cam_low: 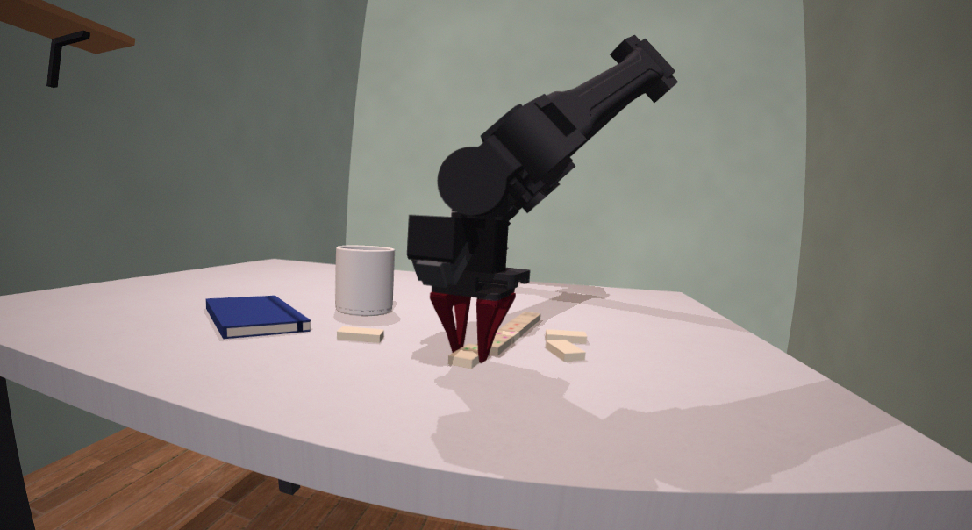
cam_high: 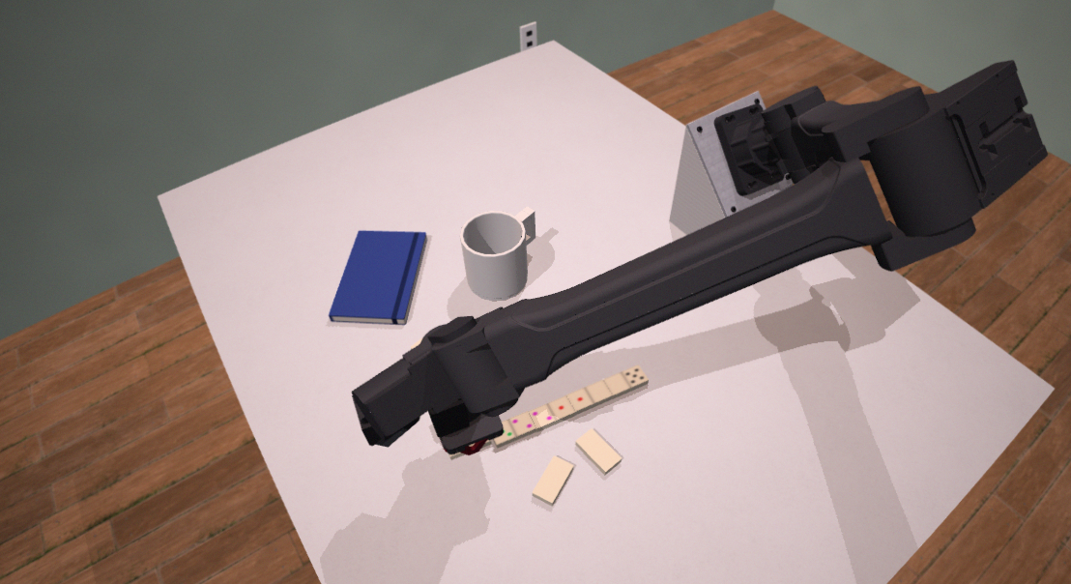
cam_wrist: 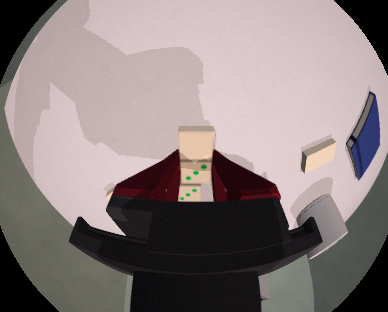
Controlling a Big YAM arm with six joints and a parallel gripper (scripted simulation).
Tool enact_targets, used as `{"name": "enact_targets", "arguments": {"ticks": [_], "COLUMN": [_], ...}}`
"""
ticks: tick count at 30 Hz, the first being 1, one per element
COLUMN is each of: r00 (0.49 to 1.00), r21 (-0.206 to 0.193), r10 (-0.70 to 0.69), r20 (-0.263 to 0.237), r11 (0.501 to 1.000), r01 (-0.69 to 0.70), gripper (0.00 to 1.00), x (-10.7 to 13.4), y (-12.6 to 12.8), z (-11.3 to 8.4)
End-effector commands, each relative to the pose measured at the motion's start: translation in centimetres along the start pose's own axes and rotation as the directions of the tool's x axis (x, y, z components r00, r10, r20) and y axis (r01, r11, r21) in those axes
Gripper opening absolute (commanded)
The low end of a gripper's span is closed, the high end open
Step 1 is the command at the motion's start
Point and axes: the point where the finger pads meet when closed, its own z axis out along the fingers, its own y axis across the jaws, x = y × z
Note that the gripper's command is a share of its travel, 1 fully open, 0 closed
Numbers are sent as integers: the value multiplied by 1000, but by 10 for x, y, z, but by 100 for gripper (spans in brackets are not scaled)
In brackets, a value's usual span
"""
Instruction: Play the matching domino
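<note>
At the green-pip end of the line: hand straddling the played domino, fingers at its long sides. Face up, blank half outward, three green pips toward the line's three, presumably for the match. Looks gripped for squaring up; contact with the line unclear.

line's near end part hidden behind arm
</note>
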Motion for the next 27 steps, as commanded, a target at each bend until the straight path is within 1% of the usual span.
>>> {"name": "enact_targets", "arguments": {"ticks": [1,4,11,12,21,27], "r00": [1000,999,999,1000,1000,1000], "r21": [0,1,1,0,3,3], "r10": [-22,-31,-31,-8,-25,-25], "r20": [9,9,9,9,10,10], "r11": [1000,1000,1000,1000,1000,1000], "r01": [22,31,31,8,25,25], "gripper": [22,22,22,22,22,22], "x": [-1,0,0,-2,-2,-2], "y": [13,19,19,4,16,16], "z": [-2,-1,-1,-4,-1,-1]}}
